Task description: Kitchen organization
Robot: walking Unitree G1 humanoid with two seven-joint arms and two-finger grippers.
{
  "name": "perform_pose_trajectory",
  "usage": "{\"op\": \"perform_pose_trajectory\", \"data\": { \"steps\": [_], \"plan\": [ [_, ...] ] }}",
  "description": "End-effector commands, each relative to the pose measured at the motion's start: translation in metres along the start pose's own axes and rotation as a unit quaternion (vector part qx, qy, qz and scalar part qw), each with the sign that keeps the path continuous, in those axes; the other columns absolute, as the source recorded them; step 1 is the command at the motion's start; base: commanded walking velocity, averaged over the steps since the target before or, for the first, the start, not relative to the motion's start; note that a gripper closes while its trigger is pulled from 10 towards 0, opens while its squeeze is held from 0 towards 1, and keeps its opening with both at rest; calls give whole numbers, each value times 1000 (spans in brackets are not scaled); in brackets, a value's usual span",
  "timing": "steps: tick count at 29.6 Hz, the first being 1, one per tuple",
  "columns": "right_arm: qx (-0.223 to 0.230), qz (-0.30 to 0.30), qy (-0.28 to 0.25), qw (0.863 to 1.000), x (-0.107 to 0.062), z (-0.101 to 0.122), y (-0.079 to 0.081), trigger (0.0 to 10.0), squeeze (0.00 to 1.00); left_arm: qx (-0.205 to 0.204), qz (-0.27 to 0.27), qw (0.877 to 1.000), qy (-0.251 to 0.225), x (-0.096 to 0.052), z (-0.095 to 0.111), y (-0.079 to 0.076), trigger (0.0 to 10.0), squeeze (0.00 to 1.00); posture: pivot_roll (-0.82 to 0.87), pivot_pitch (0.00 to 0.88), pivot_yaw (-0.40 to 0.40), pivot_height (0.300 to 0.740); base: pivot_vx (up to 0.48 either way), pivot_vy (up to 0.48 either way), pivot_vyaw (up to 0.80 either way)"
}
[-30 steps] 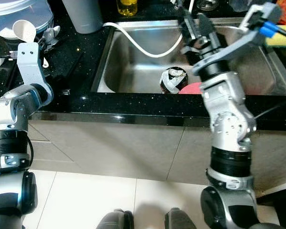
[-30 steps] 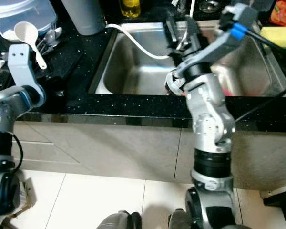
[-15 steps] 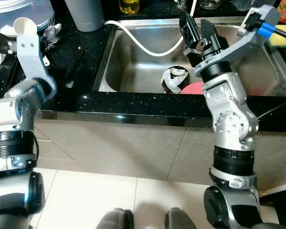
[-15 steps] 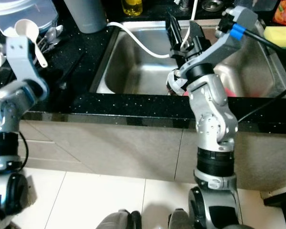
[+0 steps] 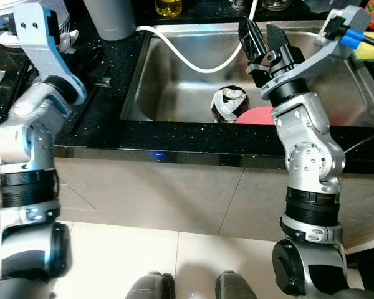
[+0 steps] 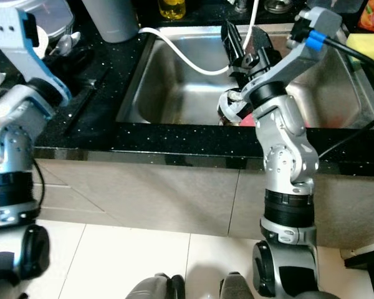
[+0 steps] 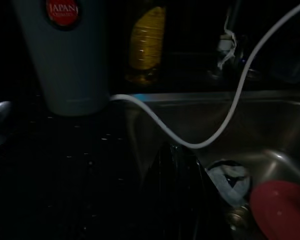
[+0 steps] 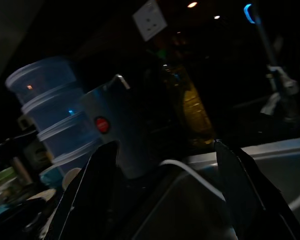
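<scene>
- A black speckled table [image 5: 106, 134] carries a steel sink [image 5: 174, 93], above pale cabinet fronts and a tiled floor.
- At the far left, stacked clear containers [image 8: 55, 120] and a spoon [image 6: 65, 43] lie on the table.
- The left hand [image 7: 175, 195] is raised over the table just left of the sink; its dark fingers seem pressed together (the wrist view is too dim to be sure), so I cannot tell its state.
- A grey tumbler [image 5: 109, 18] stands at the sink's back left corner, with a yellow bottle [image 5: 167, 7] beside it.
- A white hose [image 5: 193, 62] curves across the basin.
- In the sink, near the front wall, sit a black-and-white cup [image 5: 227, 104] and a pink bowl [image 5: 255, 115] touching it.
- The right hand [image 5: 263, 37] hovers above the basin, fingers spread apart and holding nothing.
- A yellow sponge [image 6: 364, 45] rests at the far right.
</scene>
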State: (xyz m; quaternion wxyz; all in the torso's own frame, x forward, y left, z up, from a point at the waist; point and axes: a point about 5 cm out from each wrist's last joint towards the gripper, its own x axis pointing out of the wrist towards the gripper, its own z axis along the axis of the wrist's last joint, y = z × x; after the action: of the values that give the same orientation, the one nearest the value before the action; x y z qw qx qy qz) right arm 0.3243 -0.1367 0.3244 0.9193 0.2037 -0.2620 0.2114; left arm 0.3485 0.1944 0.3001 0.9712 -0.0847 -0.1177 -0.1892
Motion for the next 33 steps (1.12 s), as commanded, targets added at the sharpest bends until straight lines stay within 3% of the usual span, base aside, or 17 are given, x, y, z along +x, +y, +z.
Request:
{"op": "perform_pose_trajectory", "data": {
  "steps": [1,2,3,6,7,8,17,22,23,29,30,33],
  "plan": [
    [8,30,1,1000,2,1,9,10000,0,12,0,1000,1,-2,-5,-3,10000,0,-74,146,112,740,0,0,0],
    [8,30,1,1000,2,1,9,10000,0,12,0,1000,1,-2,-5,-3,10000,0,-74,146,112,740,0,0,0],
    [8,31,2,999,1,2,9,10000,0,52,73,994,68,0,-20,11,10000,0,-72,146,113,740,0,0,0],
    [5,29,3,1000,-1,1,7,10000,0,49,136,983,113,-5,-26,29,10000,8,-71,147,114,740,0,0,0],
    [4,27,4,1000,-1,1,5,10000,0,53,150,979,125,-8,-27,34,10000,329,-68,147,113,740,0,0,0],
    [4,25,6,1000,-2,0,4,10000,0,65,154,976,139,-12,-28,40,10000,1000,-65,147,113,740,0,0,0],
    [4,26,7,1000,-2,0,3,10000,0,46,160,969,181,-19,-35,48,10000,1000,-62,145,112,740,0,0,0],
    [4,26,8,1000,-2,0,3,10000,0,14,164,965,203,-21,-40,49,10000,1000,-62,146,112,740,0,0,0],
    [3,25,8,1000,-2,0,3,10000,0,3,172,962,211,-22,-44,51,10000,0,-63,148,111,740,0,0,0],
    [3,23,8,1000,-2,-1,2,10000,0,-40,192,951,240,-27,-56,59,10000,0,-61,147,113,740,0,0,0],
    [2,22,8,1000,-2,-1,2,10000,0,-46,209,942,258,-31,-63,64,10000,0,-62,148,115,740,0,0,0],
    [2,22,7,1000,-2,-1,2,10000,0,-61,216,936,273,-34,-70,65,10000,0,-58,148,116,740,0,0,0]
  ]
}}
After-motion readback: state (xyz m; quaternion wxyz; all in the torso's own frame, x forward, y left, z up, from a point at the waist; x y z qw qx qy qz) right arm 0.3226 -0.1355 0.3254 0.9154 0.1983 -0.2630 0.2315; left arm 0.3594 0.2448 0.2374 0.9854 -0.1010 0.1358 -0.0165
